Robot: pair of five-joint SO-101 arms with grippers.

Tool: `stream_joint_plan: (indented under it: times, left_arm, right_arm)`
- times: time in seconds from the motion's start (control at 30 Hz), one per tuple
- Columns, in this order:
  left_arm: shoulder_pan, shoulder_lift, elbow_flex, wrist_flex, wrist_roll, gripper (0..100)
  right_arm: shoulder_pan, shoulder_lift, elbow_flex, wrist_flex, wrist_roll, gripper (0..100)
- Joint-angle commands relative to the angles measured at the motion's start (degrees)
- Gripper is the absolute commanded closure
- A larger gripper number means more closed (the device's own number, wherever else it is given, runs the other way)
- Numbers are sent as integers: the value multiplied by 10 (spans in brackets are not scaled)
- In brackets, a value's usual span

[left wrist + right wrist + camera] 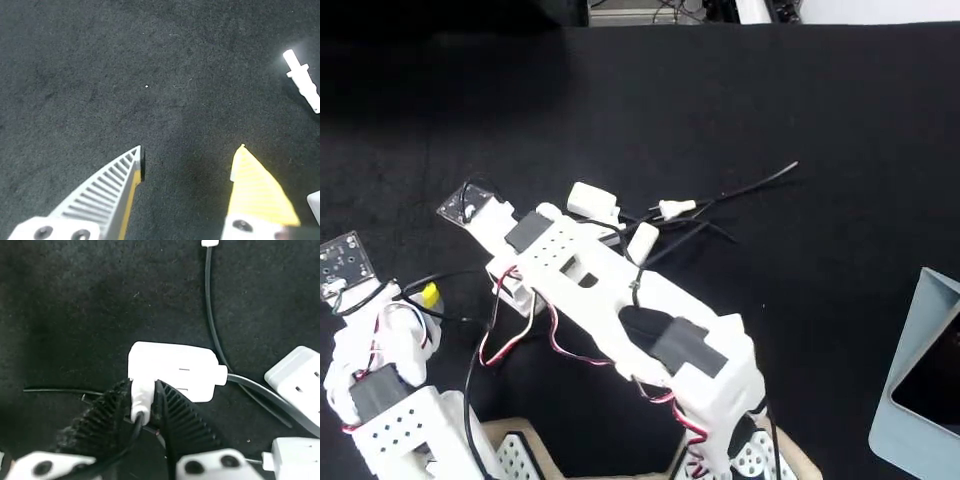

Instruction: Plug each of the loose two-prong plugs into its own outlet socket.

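R jaws on plug point(141, 400), socket point(175, 370) edge

Prongs of the plug point(141, 407) hidden between the right gripper point(142, 388) and outlet socket point(172, 370), seating indeterminate, second socket point(300, 377) cut off at picture edge, loose plug point(301, 80) cropped at left wrist view edge, grey-blue box point(920, 390) partly outside high view.

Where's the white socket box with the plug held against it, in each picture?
High view: socket box mid-table, at the right arm's tip.
Right wrist view: it lies just past the right end effector, shut on a plug.
Left wrist view: black table with a loose plug beyond the open left end effector.
Shared landmark: the black table.
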Motion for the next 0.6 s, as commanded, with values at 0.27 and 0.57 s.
stream_joint_plan:
  times: [0.27, 0.57]
  left_arm:
    - [-3, -5, -1, -10, 1, 715]
    - [-3, -5, -1, -10, 0, 715]
  right_arm:
    - [-3, -64, -3, 4, 1, 986]
    - [64, -221, 31, 4, 4, 986]
